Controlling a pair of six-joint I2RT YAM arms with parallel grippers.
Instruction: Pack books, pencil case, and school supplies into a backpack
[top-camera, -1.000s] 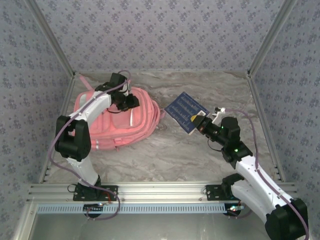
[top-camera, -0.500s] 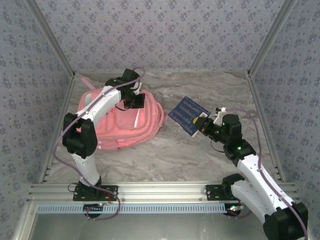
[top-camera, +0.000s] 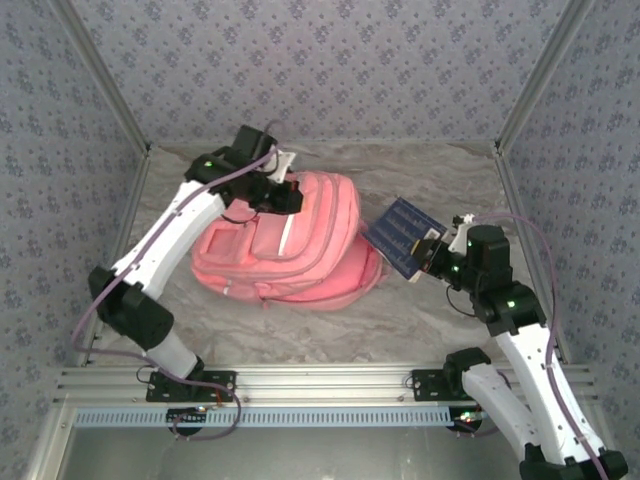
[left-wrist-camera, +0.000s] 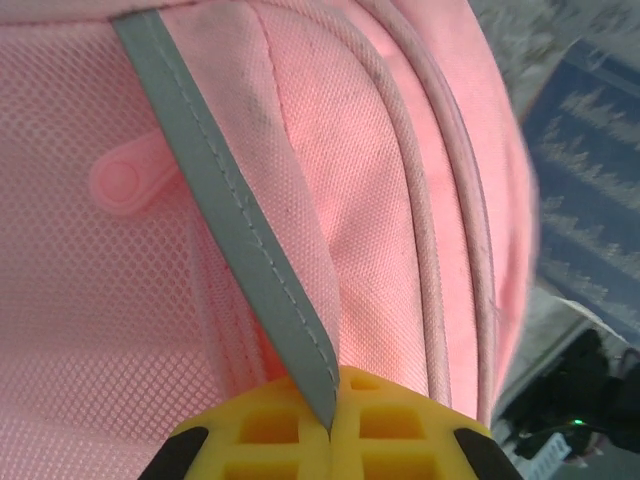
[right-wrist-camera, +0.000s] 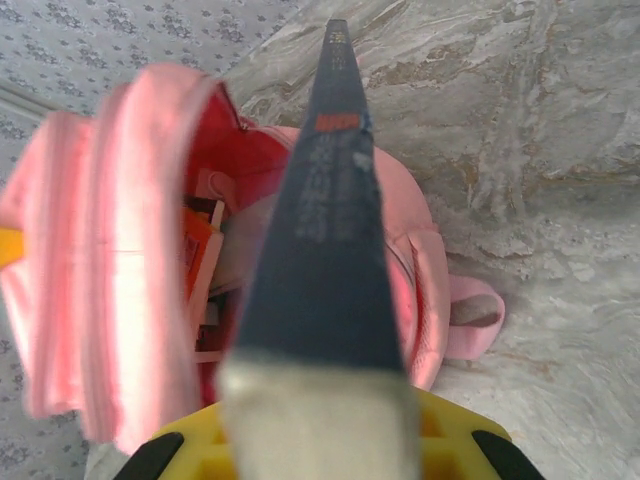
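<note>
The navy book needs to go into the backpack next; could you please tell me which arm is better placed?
Right. The right gripper holds the navy book beside the backpack's open mouth, while the left gripper is shut on its fabric.

One marbled table (top-camera: 300, 335), one pink backpack (top-camera: 290, 250) left of its middle, one navy book (top-camera: 402, 236) toward the right edge, one orange-edged item (right-wrist-camera: 195, 252) inside the backpack, two robot arms, left arm (top-camera: 165, 238) and right arm (top-camera: 520, 338).
</note>
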